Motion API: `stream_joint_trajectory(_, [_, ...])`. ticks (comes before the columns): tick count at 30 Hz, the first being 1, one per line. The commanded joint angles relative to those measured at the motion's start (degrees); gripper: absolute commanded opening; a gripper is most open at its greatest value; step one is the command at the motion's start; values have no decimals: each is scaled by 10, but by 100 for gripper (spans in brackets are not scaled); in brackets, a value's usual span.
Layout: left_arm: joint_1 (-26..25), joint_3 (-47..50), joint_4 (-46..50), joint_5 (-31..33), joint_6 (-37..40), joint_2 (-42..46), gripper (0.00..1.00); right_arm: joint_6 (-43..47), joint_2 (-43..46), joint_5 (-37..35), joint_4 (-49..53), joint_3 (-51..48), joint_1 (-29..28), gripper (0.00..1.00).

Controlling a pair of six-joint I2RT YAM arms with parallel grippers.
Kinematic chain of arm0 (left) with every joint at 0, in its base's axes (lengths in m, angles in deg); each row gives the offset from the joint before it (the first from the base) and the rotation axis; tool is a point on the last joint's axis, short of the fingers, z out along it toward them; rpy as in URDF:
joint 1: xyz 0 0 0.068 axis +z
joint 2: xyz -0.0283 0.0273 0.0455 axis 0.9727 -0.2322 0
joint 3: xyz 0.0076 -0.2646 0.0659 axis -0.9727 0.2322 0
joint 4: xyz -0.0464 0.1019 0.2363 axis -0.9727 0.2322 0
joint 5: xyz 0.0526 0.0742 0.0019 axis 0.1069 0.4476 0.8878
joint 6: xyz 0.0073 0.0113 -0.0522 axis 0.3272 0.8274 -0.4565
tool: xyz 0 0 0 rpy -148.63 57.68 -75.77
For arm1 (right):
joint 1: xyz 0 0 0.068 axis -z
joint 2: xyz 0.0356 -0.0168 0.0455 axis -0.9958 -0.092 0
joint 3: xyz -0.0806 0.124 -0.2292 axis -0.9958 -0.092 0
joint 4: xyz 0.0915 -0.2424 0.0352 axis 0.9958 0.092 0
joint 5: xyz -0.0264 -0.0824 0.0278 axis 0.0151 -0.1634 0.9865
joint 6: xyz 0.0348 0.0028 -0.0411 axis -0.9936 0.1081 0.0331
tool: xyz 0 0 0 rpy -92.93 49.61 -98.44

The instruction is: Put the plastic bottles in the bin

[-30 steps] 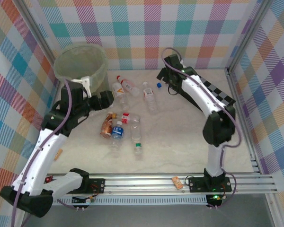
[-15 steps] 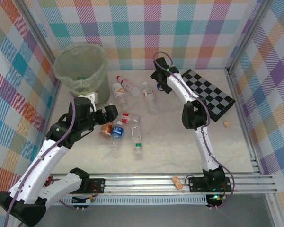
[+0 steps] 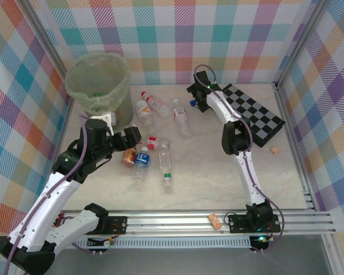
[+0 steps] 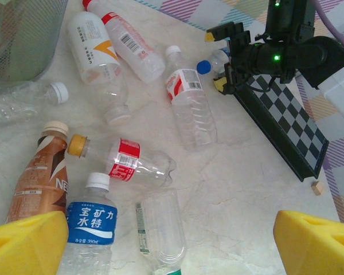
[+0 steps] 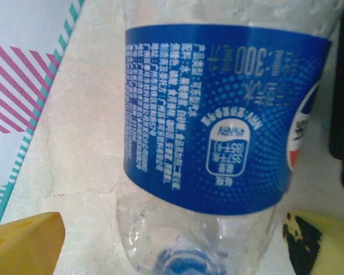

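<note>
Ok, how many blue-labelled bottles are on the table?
2: a white-capped bottle beside the brown bottle, a blue-capped bottle at the right gripper. More may hide in the bin.

Nine loose bottles (image 4: 189, 109), one bin (image 3: 121, 98), one checkerboard (image 3: 255, 114)

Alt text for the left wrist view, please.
Plastic bottles lie scattered on a pale marbled table, framed by the left gripper's open yellow fingers. Beyond them, the right gripper straddles a blue-capped bottle beside the checkerboard; the bin shows top left.
</note>
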Motion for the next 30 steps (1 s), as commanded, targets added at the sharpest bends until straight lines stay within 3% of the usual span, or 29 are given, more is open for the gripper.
stream_joint_trajectory(1, [-7, -6, -6, 7, 0, 1, 92, -15, -30, 16, -10, 4, 2, 92])
stream_joint_trajectory(13, [-6, -16, -7, 15, 2, -14, 92, -8, 1, 22, -22, -68, 4, 55])
stream_joint_trajectory(21, [-7, -28, -17, 6, 0, -34, 92, 34, 47, 21, -17, -85, 5, 40])
stream_joint_trajectory(30, [-7, -34, -47, -17, -18, -48, 93, 150, 163, 46, -23, -139, 5, 28])
